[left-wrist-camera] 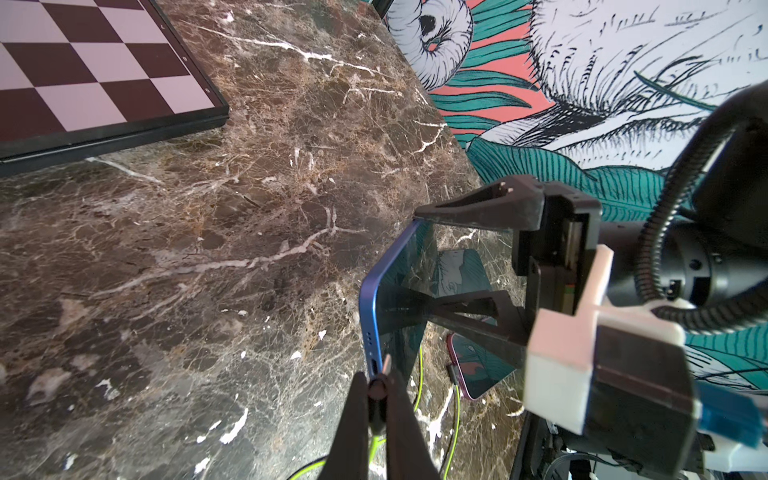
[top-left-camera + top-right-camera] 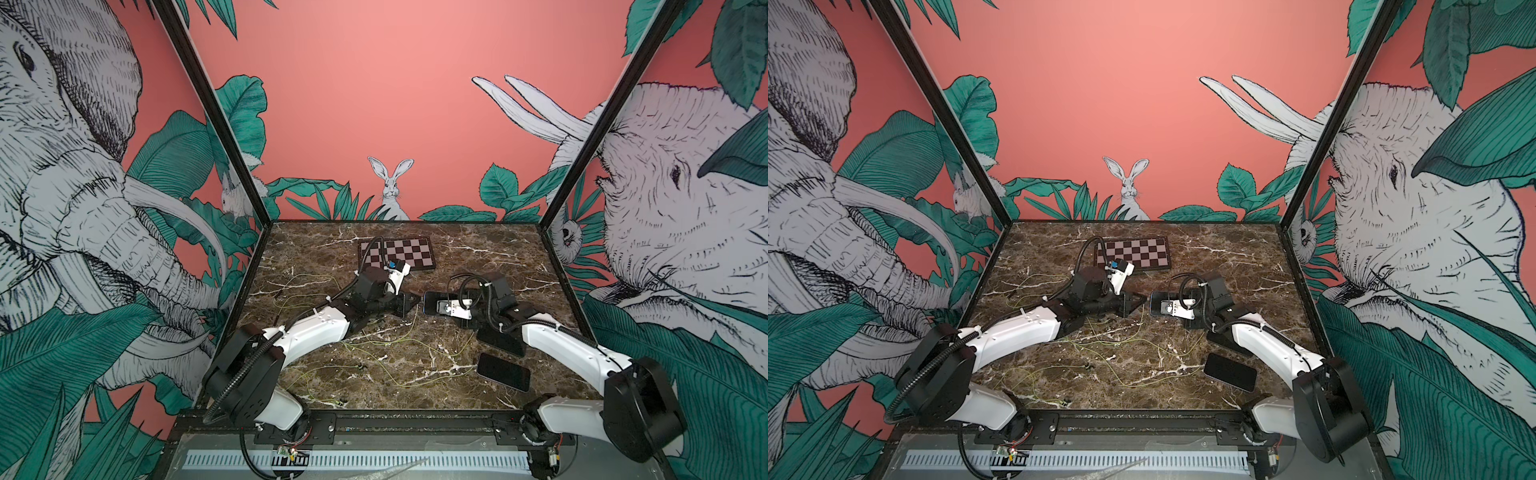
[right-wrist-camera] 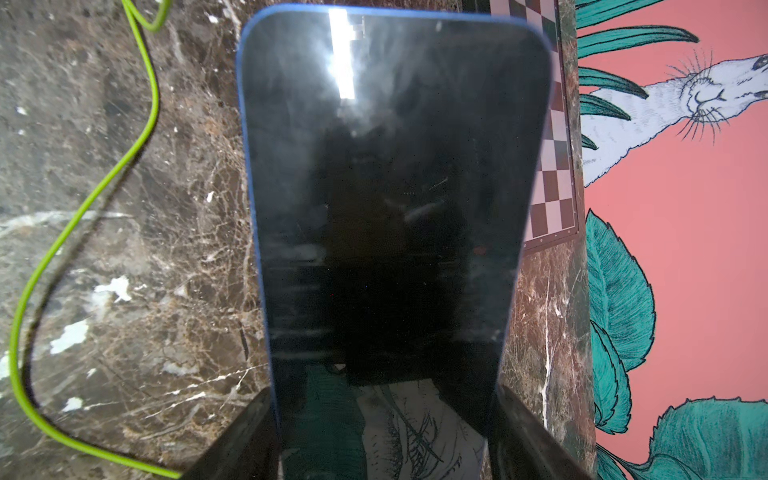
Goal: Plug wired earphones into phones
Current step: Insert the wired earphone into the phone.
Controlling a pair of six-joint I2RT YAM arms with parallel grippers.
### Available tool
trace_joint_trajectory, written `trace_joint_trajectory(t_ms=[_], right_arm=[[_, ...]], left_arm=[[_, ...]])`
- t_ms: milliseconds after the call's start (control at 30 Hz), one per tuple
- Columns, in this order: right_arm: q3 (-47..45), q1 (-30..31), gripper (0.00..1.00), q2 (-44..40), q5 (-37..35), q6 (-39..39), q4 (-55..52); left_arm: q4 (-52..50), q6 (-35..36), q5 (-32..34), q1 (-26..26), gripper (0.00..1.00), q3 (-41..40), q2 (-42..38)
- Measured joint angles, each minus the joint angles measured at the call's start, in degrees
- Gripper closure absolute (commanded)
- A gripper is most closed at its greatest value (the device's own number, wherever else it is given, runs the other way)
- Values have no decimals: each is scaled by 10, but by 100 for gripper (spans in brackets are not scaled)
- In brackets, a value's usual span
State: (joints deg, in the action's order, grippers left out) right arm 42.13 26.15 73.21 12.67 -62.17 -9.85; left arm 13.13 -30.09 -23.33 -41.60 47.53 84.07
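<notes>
Three flat black glossy phones: a blue-edged phone held mid-table, two more phones lying flat near the right arm, the second partly under it. In the left wrist view one of those has a pink edge, with a dark plug touching its short end. The blue-edged phone's long axis runs across the table from arm to arm, port end pointing at the left gripper, screen up toward the right wrist camera. The right gripper grasps it by both long edges. The left gripper is clenched on a small dark plug; its metal tip is just beside the port, not seated. Thin yellow-green earphone cords are tangled over the brown marble tabletop, count unclear. One black-framed checkerboard lies at the far side.
</notes>
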Motion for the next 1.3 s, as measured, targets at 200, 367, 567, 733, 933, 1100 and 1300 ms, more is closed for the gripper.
trace_joint_trajectory(t_ms=[200, 367, 567, 733, 933, 1100, 1300], right_arm=[[-9, 0, 36, -5, 1, 0, 7], [-9, 0, 36, -9, 3, 3, 17], [-9, 0, 36, -10, 4, 5, 24], [-9, 0, 36, -14, 4, 5, 24], [-9, 0, 36, -15, 4, 7, 24], [-9, 1, 36, -15, 4, 7, 24], [-13, 2, 36, -16, 3, 7, 29]], left_arm=[[0, 0, 0, 0, 100, 0, 0], [0, 0, 0, 0, 100, 0, 0], [0, 0, 0, 0, 100, 0, 3], [0, 0, -1, 0, 100, 0, 3], [0, 1, -1, 0, 100, 0, 3], [0, 1, -2, 0, 100, 0, 3], [0, 1, -11, 0, 100, 0, 3]])
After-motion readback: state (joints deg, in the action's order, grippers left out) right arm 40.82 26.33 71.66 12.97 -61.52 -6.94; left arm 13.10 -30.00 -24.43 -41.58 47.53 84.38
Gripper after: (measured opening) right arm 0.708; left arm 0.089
